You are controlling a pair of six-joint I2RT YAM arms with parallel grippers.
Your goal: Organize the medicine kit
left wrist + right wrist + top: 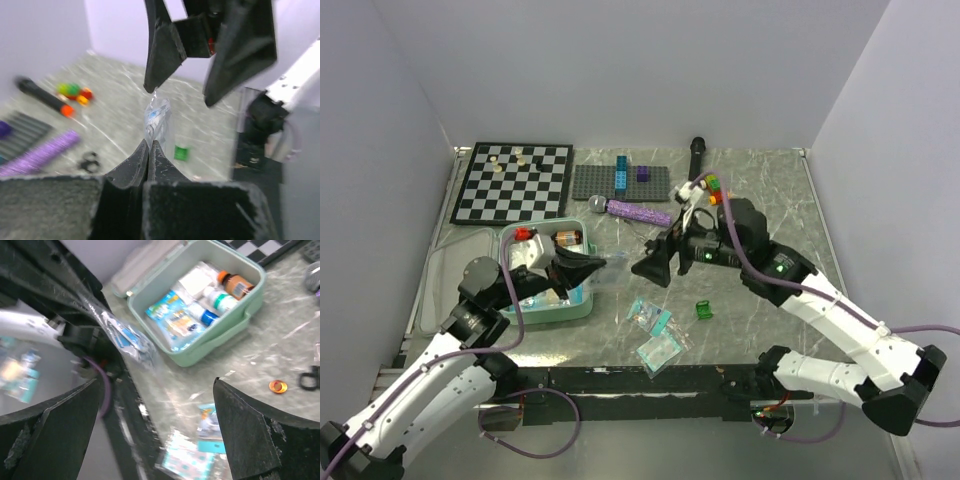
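Medicine kit (552,313) sits open at near-left of table, right in front of L arm, lid half (445,268) flopped out to its left. Tray half is already part-filled: brown bottle (234,284) w/ orange cap, white bottle (216,299), blue-printed packets (172,320).

L gripper (149,145) is clenched on the bottom edge of a clear sachet (156,116) w/ blue print inside. Sachet is held up in the air just right of the kit, between the two grippers, not over the tray. R gripper (656,262) faces it, fingers spread wide, nothing gripped. Sachet's top looks near one R finger; contact can't be told.

Progress, my read: roughly midway. Left to do: held sachet into tray. Then far sachet (648,316) and near sachet (660,351), both lying on the marble to the right of kit. Then lid shut.

Green block (703,310), chessboard (515,182), building plate (620,182) and purple mic (638,211) prob. don't belong in kit
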